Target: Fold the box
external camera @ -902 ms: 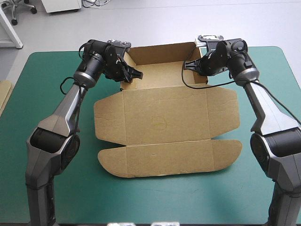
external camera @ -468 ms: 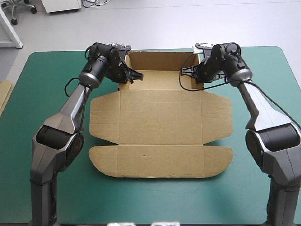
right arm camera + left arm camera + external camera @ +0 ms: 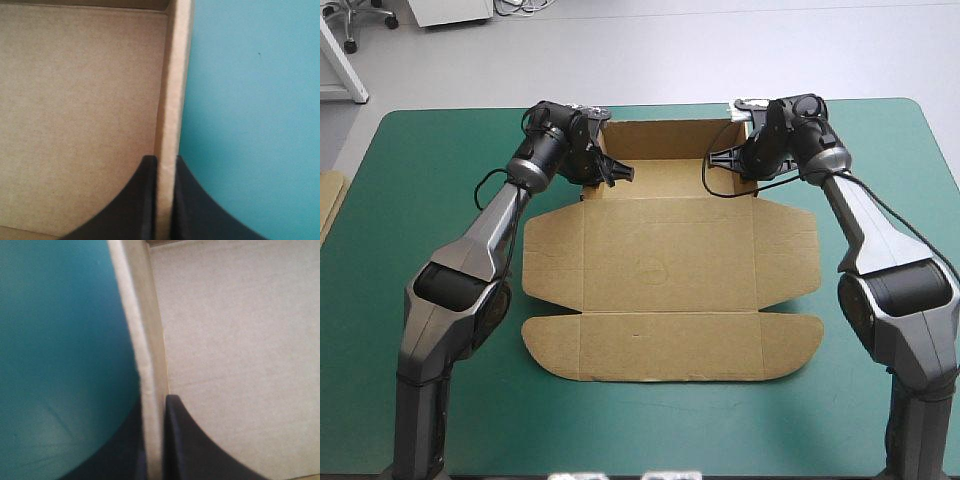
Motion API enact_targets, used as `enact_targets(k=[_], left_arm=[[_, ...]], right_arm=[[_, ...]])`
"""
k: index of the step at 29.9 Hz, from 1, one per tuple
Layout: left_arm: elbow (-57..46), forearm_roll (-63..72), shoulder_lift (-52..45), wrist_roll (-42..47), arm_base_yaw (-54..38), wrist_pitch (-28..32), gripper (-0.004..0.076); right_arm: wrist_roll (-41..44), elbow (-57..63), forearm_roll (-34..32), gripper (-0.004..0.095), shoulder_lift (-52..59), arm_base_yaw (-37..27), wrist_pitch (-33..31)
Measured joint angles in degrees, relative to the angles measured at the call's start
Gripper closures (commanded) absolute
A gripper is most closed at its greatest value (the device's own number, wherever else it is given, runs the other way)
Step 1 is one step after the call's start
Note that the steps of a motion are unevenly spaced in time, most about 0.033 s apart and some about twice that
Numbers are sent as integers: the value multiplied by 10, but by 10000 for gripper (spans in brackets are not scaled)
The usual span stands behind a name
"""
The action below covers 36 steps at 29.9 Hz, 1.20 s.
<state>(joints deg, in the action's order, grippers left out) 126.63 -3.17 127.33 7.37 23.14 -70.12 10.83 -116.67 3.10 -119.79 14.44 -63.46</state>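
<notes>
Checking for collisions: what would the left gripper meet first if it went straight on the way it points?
The side wall of the box, clamped between its fingers, runs straight ahead; the left gripper would slide farther along it. What lies beyond is unclear.

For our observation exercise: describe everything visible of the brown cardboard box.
The brown cardboard box is a cut sheet of plain board lying on the teal-green table cover. Its far part stands up as an open tray; the near part lies flat, a wide panel with side flaps and a round-cornered front flap. The black-fingered left hand pinches the tray's left wall, the right hand its right wall.
</notes>
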Motion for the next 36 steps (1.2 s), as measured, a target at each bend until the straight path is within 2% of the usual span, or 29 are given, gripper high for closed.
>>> enact_targets(k=[17, 19, 21, 22, 25, 28, 29, 31, 36], left_arm=[[8, -26, 33, 14, 4, 7, 734], [11, -26, 34, 13, 4, 5, 727], [17, -26, 35, 12, 4, 2, 680], [20, -26, 36, 12, 4, 0, 631], [35, -24, 44, -1, 3, 1, 388], [41, -21, 47, -11, 3, -5, 162], [41, -20, 47, -12, 3, -8, 123], [42, -20, 47, -9, 3, -9, 94], [43, -12, 33, -5, 3, -12, 99]], right_arm=[[-21, -3, 13, 911, -37, 0, 8], [-23, -3, 13, 863, -37, 0, 7], [-26, -6, 13, 761, -37, 0, 5], [-30, -6, 13, 705, -37, 0, 5], [-41, -6, 13, 484, -37, -1, 0], [-46, -6, 12, 390, -32, -1, 0], [-46, -6, 12, 386, -30, -1, 0], [-47, -6, 11, 386, -23, -1, -1], [-47, -11, 2, 387, 0, -1, -4]])
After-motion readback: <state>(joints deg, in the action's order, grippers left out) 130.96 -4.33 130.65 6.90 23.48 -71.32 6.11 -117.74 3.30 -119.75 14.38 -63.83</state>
